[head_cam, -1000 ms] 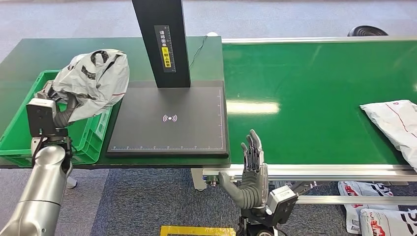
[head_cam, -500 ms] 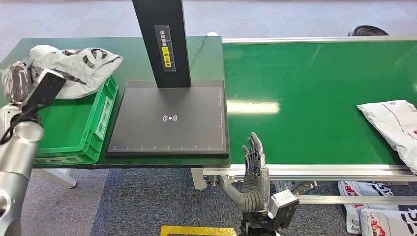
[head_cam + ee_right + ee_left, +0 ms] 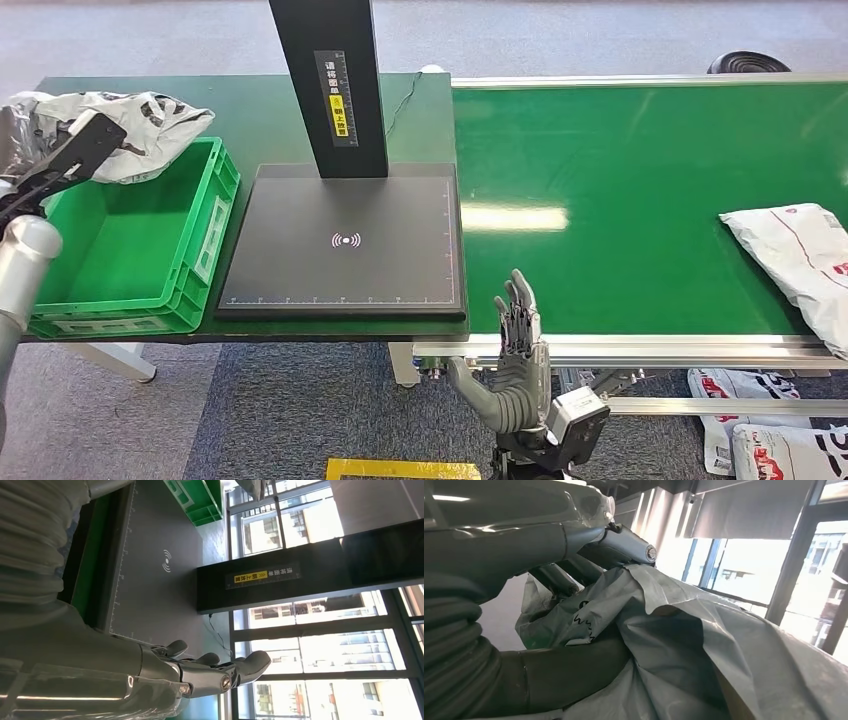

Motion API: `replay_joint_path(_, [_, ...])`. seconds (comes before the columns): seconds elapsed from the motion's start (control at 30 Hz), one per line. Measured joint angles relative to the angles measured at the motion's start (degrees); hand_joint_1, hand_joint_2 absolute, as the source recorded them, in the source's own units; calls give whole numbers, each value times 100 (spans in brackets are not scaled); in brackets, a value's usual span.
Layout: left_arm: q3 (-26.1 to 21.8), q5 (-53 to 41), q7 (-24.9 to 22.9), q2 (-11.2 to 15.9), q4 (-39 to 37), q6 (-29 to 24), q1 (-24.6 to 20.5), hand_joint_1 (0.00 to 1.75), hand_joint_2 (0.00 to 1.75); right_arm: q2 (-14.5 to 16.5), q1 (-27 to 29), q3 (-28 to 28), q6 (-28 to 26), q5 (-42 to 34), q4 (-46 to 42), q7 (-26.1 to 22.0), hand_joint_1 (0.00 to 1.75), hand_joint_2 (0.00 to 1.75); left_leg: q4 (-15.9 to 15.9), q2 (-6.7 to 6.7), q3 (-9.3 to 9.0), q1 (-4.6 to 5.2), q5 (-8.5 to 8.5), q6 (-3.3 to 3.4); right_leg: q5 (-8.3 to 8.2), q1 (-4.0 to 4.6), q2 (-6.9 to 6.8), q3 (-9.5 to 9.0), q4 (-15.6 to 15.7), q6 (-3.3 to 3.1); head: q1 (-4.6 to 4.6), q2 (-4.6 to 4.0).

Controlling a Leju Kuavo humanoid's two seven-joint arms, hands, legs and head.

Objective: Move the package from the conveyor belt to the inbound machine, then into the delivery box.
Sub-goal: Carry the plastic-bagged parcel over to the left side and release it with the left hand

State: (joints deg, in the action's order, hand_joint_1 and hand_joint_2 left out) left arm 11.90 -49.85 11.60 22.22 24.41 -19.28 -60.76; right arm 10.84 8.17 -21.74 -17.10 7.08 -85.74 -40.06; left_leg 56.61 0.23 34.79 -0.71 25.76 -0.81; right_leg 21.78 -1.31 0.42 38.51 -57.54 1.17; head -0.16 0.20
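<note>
The left robot hand (image 3: 574,575) grips the grey package (image 3: 130,130) above the far-left corner of the green delivery box (image 3: 190,290), its bulk overhanging the box's rear rim.

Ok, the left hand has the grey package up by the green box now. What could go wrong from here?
1. The grey package hangs over the far corner of the green box, partly past its rim; released here, it may land on the table.
2. The left hand holds loose, crumpled film, which might snag on the fingers at release.
3. The white package lies at the conveyor belt's near edge and might slide off.
</note>
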Motion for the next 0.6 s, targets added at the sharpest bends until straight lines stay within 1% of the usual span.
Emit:
replay_joint_path(0.03, [15,-16,-20,6,-41,0,-9,167,175,8,6,13,4,7,0,0,0,175,0,0,0,0,0,0,0,0,0,0,0,0,-1,0])
replay_joint_path(0.13, [51,-64,-70,10,-146,-3,-20,36,175,36,34,45,11,57,0,0,0,175,0,0,0,0,0,0,0,0,0,0,0,0,-1,0])
replay_joint_path(0.17, [65,-90,-89,9,-174,5,-19,0,175,47,47,57,19,84,0,0,0,175,0,0,0,0,0,0,0,0,0,0,0,0,-1,0])
replay_joint_path(0.33, [116,-237,-120,-7,-275,230,9,0,175,110,124,145,110,203,-15,0,0,175,0,0,0,0,0,0,0,0,0,0,0,0,-2,0])
replay_joint_path(0.6, [117,-335,-135,-60,-337,236,25,0,175,175,227,265,171,306,-99,0,0,175,0,-1,0,0,0,0,0,0,0,0,0,0,-1,0])
